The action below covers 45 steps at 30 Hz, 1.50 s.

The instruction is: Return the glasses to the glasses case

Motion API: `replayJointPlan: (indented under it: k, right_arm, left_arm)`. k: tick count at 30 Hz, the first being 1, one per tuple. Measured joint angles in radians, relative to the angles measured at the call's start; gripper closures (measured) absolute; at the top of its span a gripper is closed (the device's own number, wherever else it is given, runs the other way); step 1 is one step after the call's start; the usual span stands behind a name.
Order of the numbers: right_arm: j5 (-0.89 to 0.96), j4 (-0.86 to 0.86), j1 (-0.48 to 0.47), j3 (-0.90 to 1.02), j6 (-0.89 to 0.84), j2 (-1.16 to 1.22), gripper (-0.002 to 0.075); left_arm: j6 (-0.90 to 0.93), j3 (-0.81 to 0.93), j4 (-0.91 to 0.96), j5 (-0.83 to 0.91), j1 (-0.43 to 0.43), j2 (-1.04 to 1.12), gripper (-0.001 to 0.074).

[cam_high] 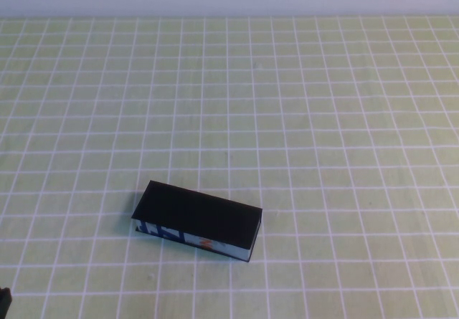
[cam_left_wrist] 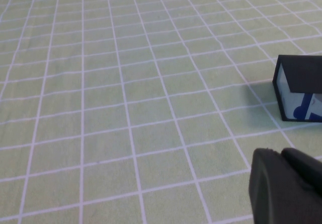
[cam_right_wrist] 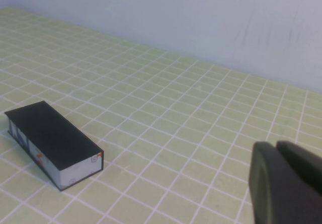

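Observation:
The glasses case (cam_high: 197,220) is a black rectangular box lying on the green checked cloth at front centre-left, its lid down. Its blue-white front edge with an orange mark faces me. It also shows in the left wrist view (cam_left_wrist: 300,86) and the right wrist view (cam_right_wrist: 53,142). The glasses are out of view. My left gripper (cam_left_wrist: 282,153) is shut and empty, low over the cloth to the left of the case. My right gripper (cam_right_wrist: 275,146) is shut and empty, off to the right of the case. Only a dark corner of the left arm (cam_high: 3,301) shows in the high view.
The green cloth with white grid lines (cam_high: 301,118) covers the whole table. A pale wall (cam_right_wrist: 201,12) runs along the far edge.

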Motion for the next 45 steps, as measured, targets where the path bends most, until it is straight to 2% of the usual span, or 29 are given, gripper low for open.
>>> replayJointPlan:
  k: [13,16,21,24,27,30,35,45]
  right_arm:
    - [0.000,0.002,-0.022,0.000,0.000,-0.003,0.0743]
    - [0.000,0.023,-0.117,0.000,0.000,-0.007,0.0743]
    - [0.000,0.034,-0.357,0.000,0.000,-0.010,0.0743]
    - [0.000,0.036,-0.469,0.000,0.000,-0.012,0.0743]
    - [0.000,0.055,-0.553,0.000,0.000,-0.015,0.0743]
    - [0.015,0.144,-0.620,0.000,0.000,-0.015,0.0743]
    - [0.038,0.248,-0.686,0.011,0.000,-0.015,0.0743]
    - [-0.085,0.260,-0.692,0.259,0.000,-0.019,0.0743]
  left_arm:
    - [0.000,0.000,0.000,0.000,0.000,0.000,0.0738]
    - [0.000,0.000,-0.001,0.000,0.000,0.000,0.0738]
    - [0.000,0.000,-0.002,0.000,0.000,0.000,0.0738]
    - [0.000,0.000,-0.002,0.000,0.000,0.000,0.0738]
    - [0.000,0.000,-0.002,0.002,0.000,0.000,0.0738]
    - [0.000,0.000,-0.002,0.002,0.000,0.000,0.0738]
    - [0.000,0.000,-0.002,0.002,0.000,0.000,0.0738]
    - [0.000,0.000,-0.002,0.002,0.000,0.000,0.0738]
